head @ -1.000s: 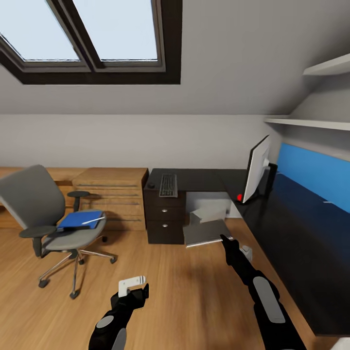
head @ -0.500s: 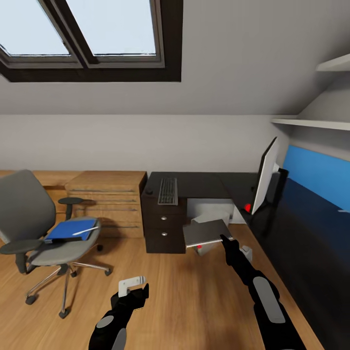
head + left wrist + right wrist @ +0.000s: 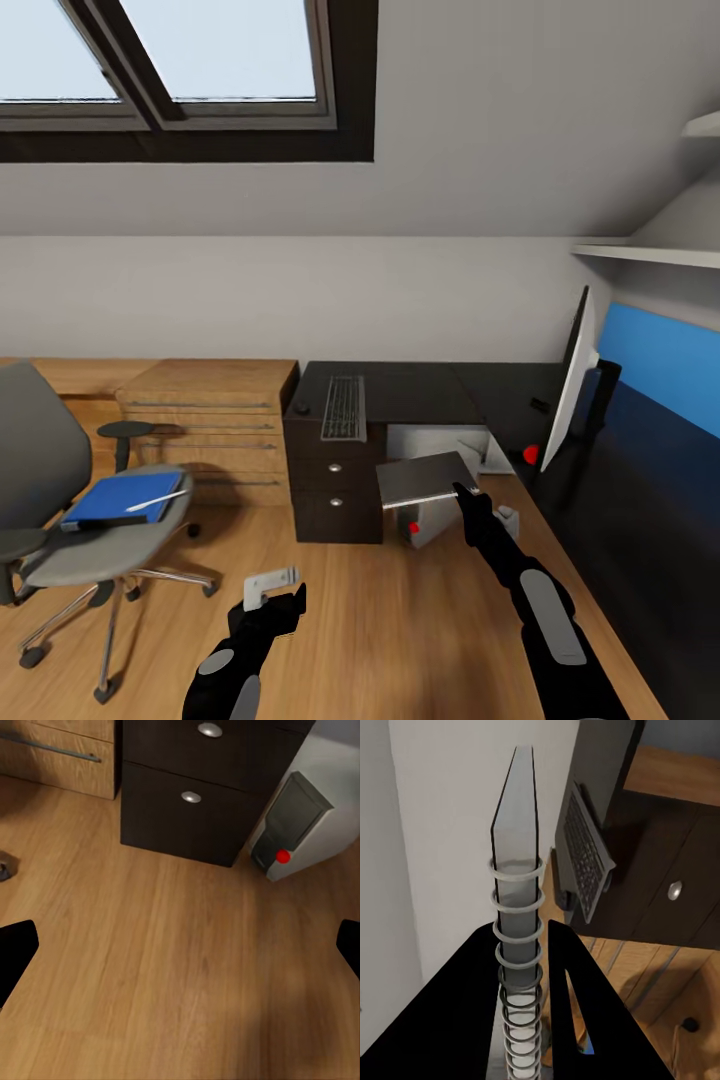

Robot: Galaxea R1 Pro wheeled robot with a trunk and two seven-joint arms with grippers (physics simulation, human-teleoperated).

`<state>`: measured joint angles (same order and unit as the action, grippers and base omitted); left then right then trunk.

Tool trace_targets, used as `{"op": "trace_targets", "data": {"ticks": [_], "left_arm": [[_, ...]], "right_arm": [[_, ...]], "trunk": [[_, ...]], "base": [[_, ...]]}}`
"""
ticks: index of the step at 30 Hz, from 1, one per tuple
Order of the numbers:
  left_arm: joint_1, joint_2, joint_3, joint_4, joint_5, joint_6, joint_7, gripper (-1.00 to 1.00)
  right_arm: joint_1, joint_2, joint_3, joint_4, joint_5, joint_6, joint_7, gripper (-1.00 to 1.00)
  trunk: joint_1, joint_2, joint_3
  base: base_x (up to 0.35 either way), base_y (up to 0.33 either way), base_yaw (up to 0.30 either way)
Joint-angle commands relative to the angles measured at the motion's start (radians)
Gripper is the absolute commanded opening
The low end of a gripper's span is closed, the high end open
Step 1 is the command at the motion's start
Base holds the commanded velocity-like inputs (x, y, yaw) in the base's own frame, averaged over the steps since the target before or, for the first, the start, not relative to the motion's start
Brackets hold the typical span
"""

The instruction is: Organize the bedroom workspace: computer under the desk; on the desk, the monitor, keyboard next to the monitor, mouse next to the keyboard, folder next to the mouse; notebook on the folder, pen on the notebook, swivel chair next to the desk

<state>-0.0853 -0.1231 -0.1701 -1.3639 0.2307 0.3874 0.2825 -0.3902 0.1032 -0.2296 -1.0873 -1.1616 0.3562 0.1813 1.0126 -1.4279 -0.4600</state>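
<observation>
Grey spiral-bound notebook [image 3: 424, 478] sits clamped edge-on in the right gripper [image 3: 466, 492] fingers, short of the table [image 3: 400, 385]; left gripper [image 3: 272, 590] fingers spread, empty. Held by its spine, it could sag or slip, I'd say.

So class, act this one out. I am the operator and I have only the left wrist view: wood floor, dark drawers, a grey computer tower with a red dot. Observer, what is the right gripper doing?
Observer: The right gripper is shut on the notebook, gripping it at its spiral binding.
Operator: Where is the folder?
Observer: The folder lies on the seat of the swivel chair, with the pen on top of it.
Operator: And the keyboard?
Observer: The keyboard lies on the desk, above the drawers.
</observation>
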Motion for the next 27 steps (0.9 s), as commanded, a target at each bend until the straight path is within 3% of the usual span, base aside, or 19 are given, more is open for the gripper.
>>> {"op": "trace_targets", "data": {"ticks": [1,7,17,27], "left_arm": [[-0.001,0.000,-0.002,-0.001,0.010,0.003,0.009,1.00],[-0.001,0.001,-0.002,-0.001,0.010,0.002,0.009,1.00],[-0.001,0.001,-0.002,-0.001,0.010,0.002,0.010,1.00],[-0.001,0.002,-0.001,-0.004,0.011,0.001,0.013,1.00]], "right_arm": [[-0.001,0.002,-0.004,0.000,-0.008,0.007,0.004,-1.00],[-0.001,0.024,-0.005,0.002,-0.010,-0.056,0.004,-1.00],[-0.001,0.035,-0.003,0.003,-0.010,-0.155,0.004,-1.00],[-0.001,0.034,-0.003,0.003,-0.010,-0.168,0.004,-1.00]], "trunk": [[0.001,-0.001,-0.001],[0.001,-0.001,-0.001],[0.001,-0.001,-0.001],[0.001,-0.001,-0.001]], "base": [[0.333,0.000,0.000],[0.333,0.000,0.000],[0.333,0.000,0.000],[0.333,0.051,0.000]]}}
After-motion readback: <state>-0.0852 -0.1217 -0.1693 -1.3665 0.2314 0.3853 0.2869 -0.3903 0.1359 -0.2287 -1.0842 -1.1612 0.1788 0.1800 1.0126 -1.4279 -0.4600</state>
